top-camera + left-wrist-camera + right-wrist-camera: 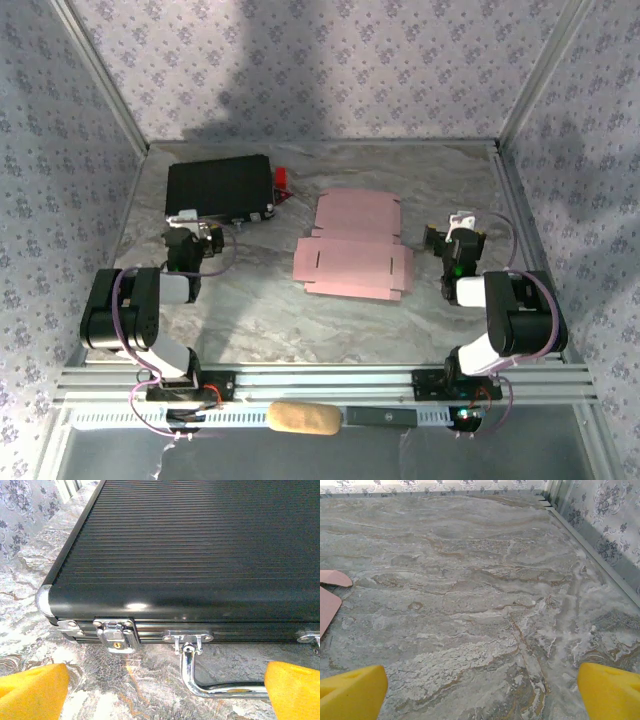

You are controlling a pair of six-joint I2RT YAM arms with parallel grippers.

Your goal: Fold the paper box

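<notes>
The paper box (352, 246) lies flat as a pale pink sheet with flaps and slits in the middle of the marble table. Its pink flap edges (329, 597) peek in at the left of the right wrist view. My left gripper (195, 232) hovers left of the sheet, open, just in front of the black case; its yellow fingertips (32, 690) frame the case's front edge and chrome handle. To the right of the sheet, my right gripper (458, 238) stands open over bare marble, with nothing between its yellow fingertips (610, 690).
A black ribbed case (220, 186) with chrome latch (116, 635) and handle (215, 680) lies at the back left, a red object (282, 180) beside it. Patterned walls (560, 150) and metal frame rails close in the table. A tan roll (303, 418) rests on the front rail.
</notes>
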